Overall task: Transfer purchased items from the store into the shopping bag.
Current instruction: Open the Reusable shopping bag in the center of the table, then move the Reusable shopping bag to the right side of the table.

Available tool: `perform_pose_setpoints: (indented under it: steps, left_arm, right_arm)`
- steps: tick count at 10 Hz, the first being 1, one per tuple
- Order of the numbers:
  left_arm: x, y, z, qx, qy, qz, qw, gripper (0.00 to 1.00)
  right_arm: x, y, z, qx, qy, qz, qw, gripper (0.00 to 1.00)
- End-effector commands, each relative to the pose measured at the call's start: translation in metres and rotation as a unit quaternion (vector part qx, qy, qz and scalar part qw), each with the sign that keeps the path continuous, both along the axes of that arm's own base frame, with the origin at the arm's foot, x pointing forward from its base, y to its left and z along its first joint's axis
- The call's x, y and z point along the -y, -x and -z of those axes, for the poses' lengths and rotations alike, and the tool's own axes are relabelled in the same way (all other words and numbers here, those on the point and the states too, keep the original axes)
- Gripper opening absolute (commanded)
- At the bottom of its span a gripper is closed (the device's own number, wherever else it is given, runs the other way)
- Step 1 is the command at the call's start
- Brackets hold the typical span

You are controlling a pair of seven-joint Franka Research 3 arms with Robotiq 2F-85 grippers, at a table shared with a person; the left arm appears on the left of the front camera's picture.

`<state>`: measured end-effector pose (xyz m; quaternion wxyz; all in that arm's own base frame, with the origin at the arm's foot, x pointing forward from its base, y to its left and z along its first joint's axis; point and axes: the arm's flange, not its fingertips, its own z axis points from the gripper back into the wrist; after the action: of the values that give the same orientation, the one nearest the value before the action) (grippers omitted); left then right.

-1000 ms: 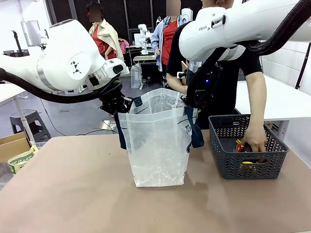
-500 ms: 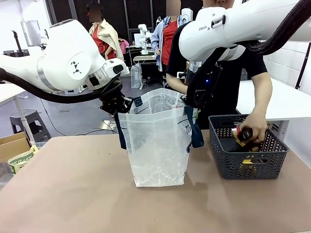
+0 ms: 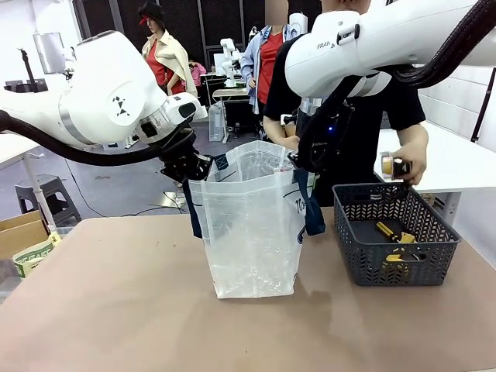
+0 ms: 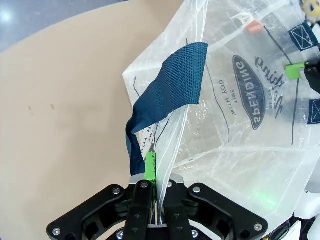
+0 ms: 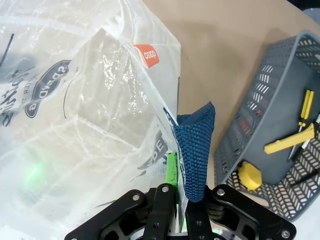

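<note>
Left pincer clamps shopping bag rim.

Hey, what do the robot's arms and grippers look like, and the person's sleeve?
Both arms are glossy white, rounded, trailed by black ribbed hoses. The left arm bears black dot marks, the right arm dark lettering. The left gripper and right gripper are black, with silver screws and green pads. The person's sleeve is short and black.

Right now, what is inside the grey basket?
A yellow-handled tool, a slimmer yellow-handled one and a yellow round piece lie in the basket. Its walls hide part of the floor.
</note>
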<state>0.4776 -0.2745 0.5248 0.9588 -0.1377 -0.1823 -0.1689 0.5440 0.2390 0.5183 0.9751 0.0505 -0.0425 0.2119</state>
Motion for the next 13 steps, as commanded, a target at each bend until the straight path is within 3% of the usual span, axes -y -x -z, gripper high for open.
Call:
perform_pose_setpoints:
  steps: [1,13]
  left_arm:
    - [-0.0075,-0.0008,0.0024,0.005,0.011,0.009,1.0,0.0]
    - [-0.0016,-0.0012,0.0006,-0.001,0.002,0.001,1.0,0.0]
  right_arm:
    - [0.002,0.0004,0.0038,0.018,0.004,-0.012,1.0,0.0]
    - [-0.0006,-0.001,-0.001,0.006,-0.001,-0.002,1.0,0.0]
